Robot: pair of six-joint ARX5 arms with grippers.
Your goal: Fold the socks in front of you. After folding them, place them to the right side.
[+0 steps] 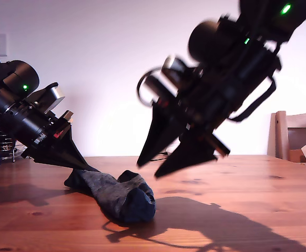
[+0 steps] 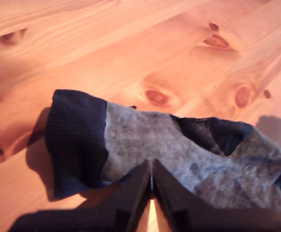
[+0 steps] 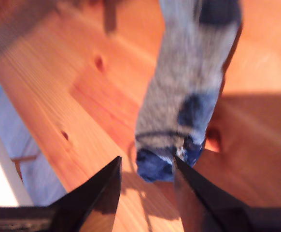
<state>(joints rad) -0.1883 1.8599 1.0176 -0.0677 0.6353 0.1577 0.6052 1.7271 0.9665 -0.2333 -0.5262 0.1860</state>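
Socks [image 1: 116,194] lie nearest on the table [image 1: 247,178] — my first gripper [image 2: 151,180] pinches them at nine o'clock; my second gripper [image 3: 145,179] hovers spread, empty — grab the toe squarely.

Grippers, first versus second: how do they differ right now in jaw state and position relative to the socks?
My first gripper has its jaws together, down at the socks near the dark cuff; whether it pinches fabric is unclear. My second gripper has its jaws apart, raised clear above the table over the socks' other end. Both are black, pointed and angled downward.
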